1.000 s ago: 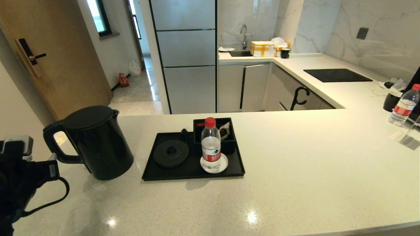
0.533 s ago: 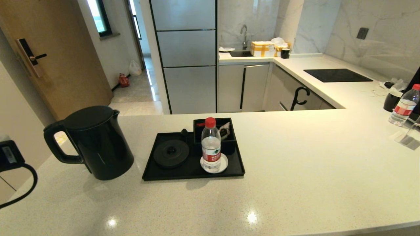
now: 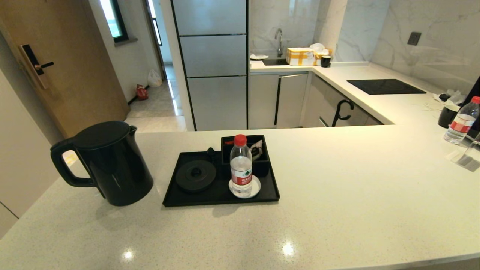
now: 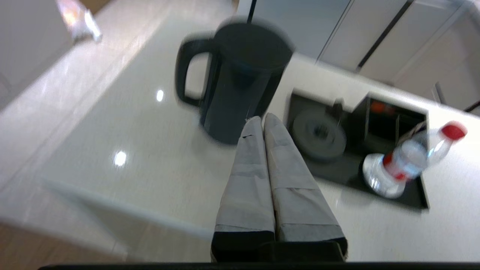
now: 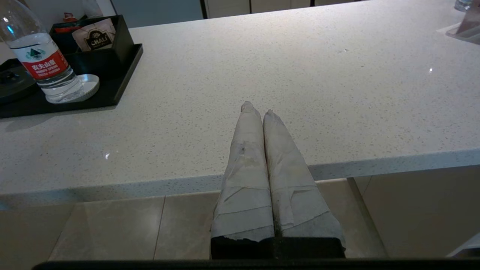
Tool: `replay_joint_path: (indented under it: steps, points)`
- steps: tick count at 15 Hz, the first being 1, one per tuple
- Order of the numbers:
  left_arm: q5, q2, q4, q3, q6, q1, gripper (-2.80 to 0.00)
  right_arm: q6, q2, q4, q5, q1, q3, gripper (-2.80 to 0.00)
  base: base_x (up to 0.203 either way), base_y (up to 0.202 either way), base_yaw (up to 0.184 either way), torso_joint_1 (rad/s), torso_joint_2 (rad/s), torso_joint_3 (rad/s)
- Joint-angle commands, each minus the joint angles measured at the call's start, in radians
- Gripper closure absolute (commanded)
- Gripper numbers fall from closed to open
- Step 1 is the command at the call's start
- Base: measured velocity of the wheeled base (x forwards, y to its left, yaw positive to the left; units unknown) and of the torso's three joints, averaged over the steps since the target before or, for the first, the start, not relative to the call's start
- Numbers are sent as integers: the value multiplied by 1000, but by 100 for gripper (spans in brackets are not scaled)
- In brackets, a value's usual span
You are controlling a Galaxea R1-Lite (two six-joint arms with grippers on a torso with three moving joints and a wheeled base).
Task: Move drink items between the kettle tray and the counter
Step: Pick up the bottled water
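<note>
**Two grippers closed on nothing, kettle off its base**

Left gripper [image 4: 263, 119] has its fingers pressed together and holds nothing; it sits above the counter [image 3: 337, 210], pointing toward the kettle [image 3: 108, 165]. Right gripper [image 5: 257, 108] is likewise pinched closed and empty, parked off the near counter edge with floor tiles below it. Neither arm shows in the head view.

Kettle stands upright on the counter just left of the kettle tray [image 3: 180, 200], handle facing away from the tray. Round base [image 3: 195, 175] on the tray is bare. Water bottle [image 3: 241, 167] stands on the white coaster [image 3: 257, 187] at the tray's right half, just in front of the divided box [image 3: 243, 144].

Risks (my read):
- Kettle goes back on the base: base and bottle are close neighbours, so a wide swing or an off-centre set-down could clip the bottle and topple it. It is tall and narrow.
- Bottle goes out first: the coaster may lift or skid with it.
- Kettle is glossy; a grip on the body would likely slip. Handle is the sane target, but fingers must open first.

Room: big bare stretch of counter right of and in front of the tray. Left of the kettle the counter ends soon, so little margin there. Second bottle [image 3: 462, 122] and a dark cup [image 3: 447, 116] sit at the far right, well apart.
</note>
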Motion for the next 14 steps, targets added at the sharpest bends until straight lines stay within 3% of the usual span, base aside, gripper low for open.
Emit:
replay_joint_path:
  steps: [1, 2, 5, 8, 9, 12, 14]
  points:
    - [0, -36, 36, -19, -3, -7, 0, 0, 2, 0, 0, 0, 0, 0, 0, 0, 0, 0, 0, 0]
    - [-29, -50, 72, -37, -7, -10, 0, 0, 0, 0, 0, 2, 0, 0, 0, 0, 0, 0, 0, 0]
    - [-124, -278, 366, -103, 3, -23, 0, 0, 2, 0, 0, 2, 0, 0, 0, 0, 0, 0, 0, 0]
    - [-127, -483, 724, -128, -11, -37, 0, 0, 0, 0, 0, 2, 0, 0, 0, 0, 0, 0, 0, 0]
    - [-127, -486, 779, -136, -15, -41, 0, 0, 0, 0, 0, 2, 0, 0, 0, 0, 0, 0, 0, 0]
    - [-116, -489, 775, -132, -10, -47, 0, 0, 2, 0, 0, 2, 0, 0, 0, 0, 0, 0, 0, 0]
    - [-61, -594, 712, -46, 24, -98, 0, 0, 2, 0, 0, 0, 0, 0, 0, 0, 0, 0, 0, 0]
